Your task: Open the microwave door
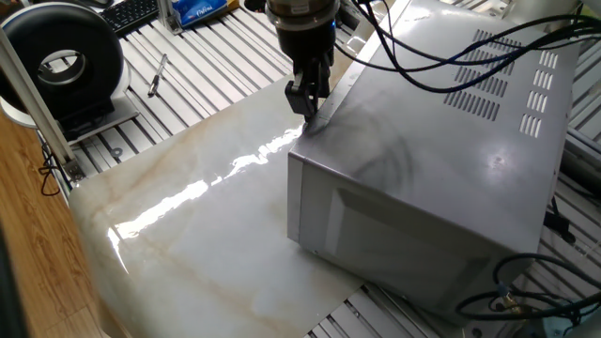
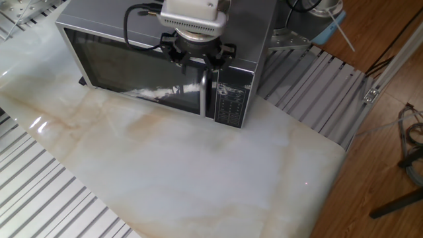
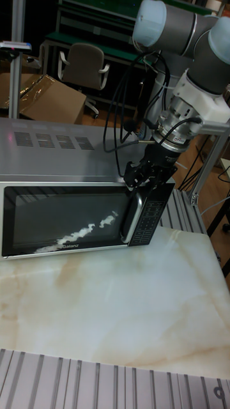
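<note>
Silver-grey and boxy, the microwave (image 3: 70, 160) sits on the marble-patterned tabletop (image 2: 198, 172), its front facing the tall fixed view. The microwave door (image 3: 64, 220) fills most of that front and looks shut, flush with the casing; the keypad panel (image 3: 148, 220) stands just beside it on the right of that picture.

What the coming move turns on is the door handle (image 3: 134, 217): a bar whose long axis runs upright, set between window and keypad. The gripper (image 3: 148, 179) comes down from above at the handle's top end, so the handle lies directly below and slightly in front of the fingers. In the other fixed view the gripper (image 2: 196, 58) straddles that same upper end.

The fingers appear spread open around the top of the handle, though none of the views shows the contact cleanly (cables and the wrist body cover much of it), so I cannot tell whether they touch it.

Judging by the layout, the hinge lies on the far left edge of the door, so the pull should swing the handle outward from the front, along an arc toward that side.
</note>
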Controlling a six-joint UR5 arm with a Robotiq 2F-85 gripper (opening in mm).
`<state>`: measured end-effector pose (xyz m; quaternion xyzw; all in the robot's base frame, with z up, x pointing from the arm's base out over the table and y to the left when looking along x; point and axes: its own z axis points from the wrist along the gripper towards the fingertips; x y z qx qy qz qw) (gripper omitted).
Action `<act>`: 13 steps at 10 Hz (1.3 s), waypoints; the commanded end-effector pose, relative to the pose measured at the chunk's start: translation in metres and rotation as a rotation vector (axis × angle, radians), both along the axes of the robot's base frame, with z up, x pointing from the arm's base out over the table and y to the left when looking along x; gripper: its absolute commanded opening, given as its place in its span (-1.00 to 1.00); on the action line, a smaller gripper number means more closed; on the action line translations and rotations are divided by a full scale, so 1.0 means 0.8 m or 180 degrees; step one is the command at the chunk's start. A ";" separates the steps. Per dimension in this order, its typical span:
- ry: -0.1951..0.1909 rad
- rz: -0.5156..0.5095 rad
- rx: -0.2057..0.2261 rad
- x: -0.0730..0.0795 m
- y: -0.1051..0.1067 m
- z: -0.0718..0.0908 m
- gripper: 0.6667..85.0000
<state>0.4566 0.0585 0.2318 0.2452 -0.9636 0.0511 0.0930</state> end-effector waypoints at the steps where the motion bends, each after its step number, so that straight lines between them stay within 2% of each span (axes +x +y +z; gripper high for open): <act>1: -0.0009 -0.0157 0.0183 0.007 0.020 -0.007 0.19; 9: 0.0021 -0.0446 0.0222 0.007 0.028 -0.020 0.02; 13: 0.0036 -0.0486 0.0215 0.007 0.028 -0.025 -0.01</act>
